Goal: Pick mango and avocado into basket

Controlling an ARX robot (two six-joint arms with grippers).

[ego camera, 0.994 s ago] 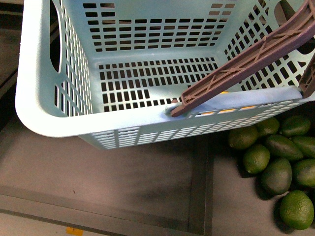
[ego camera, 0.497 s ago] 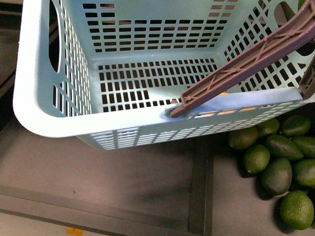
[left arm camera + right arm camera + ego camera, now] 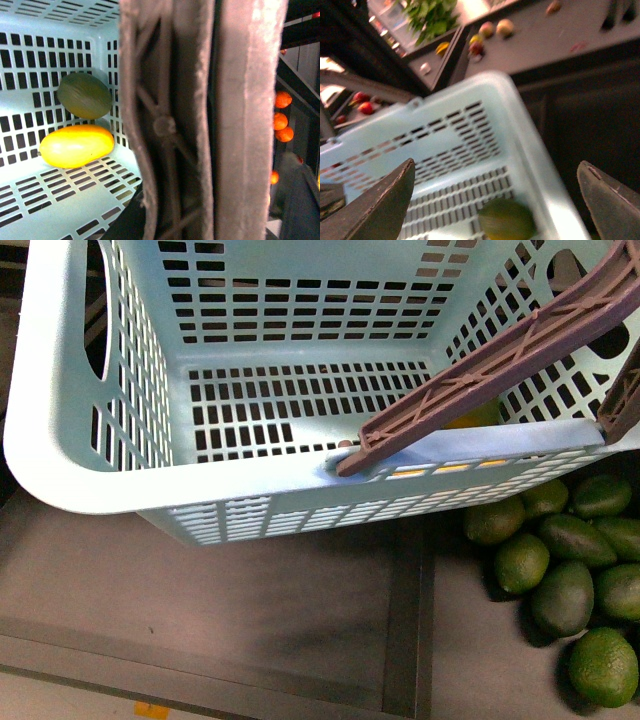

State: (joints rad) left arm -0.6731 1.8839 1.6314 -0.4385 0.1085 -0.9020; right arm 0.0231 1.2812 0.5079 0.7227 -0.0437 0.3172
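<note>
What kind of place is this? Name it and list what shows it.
Probably a shop's produce section, or a mock-up of one. A plastic shopping basket holds a mango and an avocado, loose avocados are heaped in a dark display tray, and oranges sit on shelving behind.

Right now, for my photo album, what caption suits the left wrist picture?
A yellow oval mango and dull green avocado lie together inside the light blue slotted basket, behind its brown handle.

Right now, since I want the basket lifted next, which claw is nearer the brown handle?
Left. The brown handle fills the left wrist view, close up against that arm. The right claw hangs open above the basket, apart from the handle.
</note>
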